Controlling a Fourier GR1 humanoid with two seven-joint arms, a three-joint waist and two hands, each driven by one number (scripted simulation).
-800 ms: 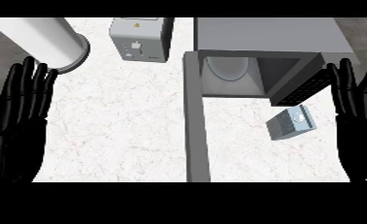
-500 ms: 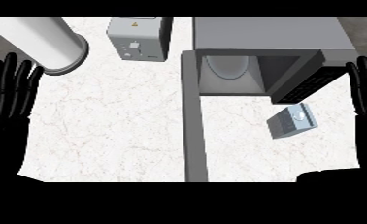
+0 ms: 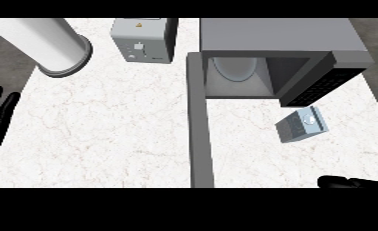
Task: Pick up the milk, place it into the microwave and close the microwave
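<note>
The small pale-blue milk carton (image 3: 301, 124) lies on the white marbled surface (image 3: 111, 125), just in front of the open grey microwave (image 3: 280, 37) and right of its swung-out door (image 3: 199, 135), exactly where it lay before; nothing touches it. Both hands have sunk mostly out of sight since the earlier frames, when they stood tall at the two side edges. The black left hand (image 3: 7, 112) is now only a thin sliver at the left edge, and the black right hand (image 3: 347, 182) is a dark patch at the lower right corner, well apart from the carton. Neither shows enough to tell whether it is wide or closed
</note>
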